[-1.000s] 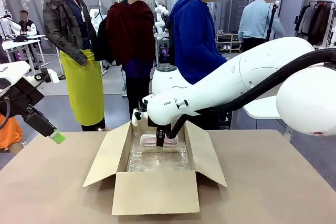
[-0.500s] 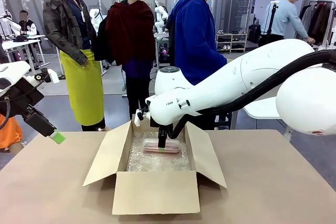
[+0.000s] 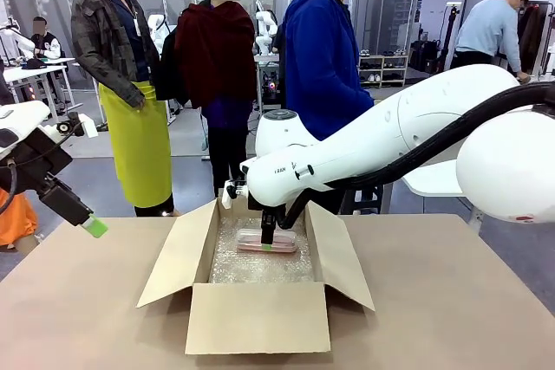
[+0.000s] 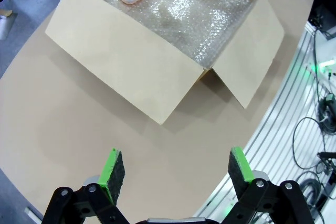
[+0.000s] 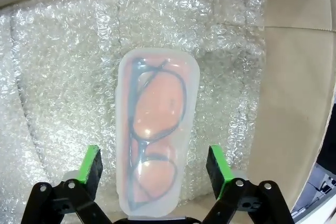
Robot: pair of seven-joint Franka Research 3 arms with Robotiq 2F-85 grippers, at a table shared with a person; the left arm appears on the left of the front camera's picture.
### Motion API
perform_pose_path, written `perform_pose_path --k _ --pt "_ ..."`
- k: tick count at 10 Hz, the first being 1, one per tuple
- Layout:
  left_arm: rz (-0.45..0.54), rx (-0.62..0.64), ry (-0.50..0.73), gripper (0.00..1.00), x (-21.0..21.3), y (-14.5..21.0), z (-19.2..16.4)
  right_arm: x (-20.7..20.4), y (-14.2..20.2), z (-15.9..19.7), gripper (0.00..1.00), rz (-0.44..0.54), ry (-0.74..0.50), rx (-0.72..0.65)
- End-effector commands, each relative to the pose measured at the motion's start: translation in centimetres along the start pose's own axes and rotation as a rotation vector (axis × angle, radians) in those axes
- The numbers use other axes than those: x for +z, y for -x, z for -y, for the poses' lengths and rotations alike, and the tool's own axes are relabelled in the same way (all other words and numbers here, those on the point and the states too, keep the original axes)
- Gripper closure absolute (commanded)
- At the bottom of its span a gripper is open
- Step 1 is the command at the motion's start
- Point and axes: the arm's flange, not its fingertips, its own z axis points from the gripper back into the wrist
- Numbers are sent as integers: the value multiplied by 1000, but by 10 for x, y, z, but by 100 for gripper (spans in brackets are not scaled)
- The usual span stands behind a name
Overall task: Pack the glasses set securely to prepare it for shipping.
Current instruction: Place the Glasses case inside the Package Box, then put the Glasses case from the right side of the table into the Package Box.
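Note:
The pinkish case (image 5: 156, 129), with eyeglass frames visible through it, lies flat on the bubble wrap (image 5: 63, 77) lining the open cardboard box (image 3: 257, 318). My right gripper (image 5: 155, 169) is open and straddles the case's near end, with a gap between each green pad (image 5: 90, 165) and the case. From the front, the right gripper (image 3: 269, 240) reaches down into the back of the box over the pinkish case (image 3: 260, 246). My left gripper (image 4: 176, 169) is open and empty above bare table, left of the box (image 4: 131, 61); the front view shows this left gripper (image 3: 89, 224) raised at the left edge. The mint-green case is out of view.
The box's flaps (image 3: 173, 257) stand spread outward on all sides. A person in a blue hoodie (image 3: 321, 58) stands just behind the table's far edge. The brown tabletop (image 3: 451, 301) stretches wide on both sides of the box.
My right gripper came down with the pinkish case from above the box floor until the case rested on the bubble wrap. The left arm has not moved.

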Motion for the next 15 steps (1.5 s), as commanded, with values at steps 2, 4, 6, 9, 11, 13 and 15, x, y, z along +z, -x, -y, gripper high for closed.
perform_pose_path --k 2,4,6,9,11,13,15 --pt "13 -6 21 0 1 1 0 1 -1 -1 0 4 4 1" --pt "13 -6 21 0 1 1 0 1 -1 -1 0 4 4 1" --pt "13 -6 21 0 1 1 0 1 -1 -1 0 4 4 1" --pt "13 -6 21 0 1 1 0 1 -1 -1 0 4 4 1" --pt "13 -6 21 0 1 1 0 36 8 -8 0 -10 0 -12" --pt "13 -6 21 0 1 1 0 98 37 -21 0 59 -3 -102" --pt "13 -6 21 0 1 1 0 128 63 -30 0 129 39 -176"
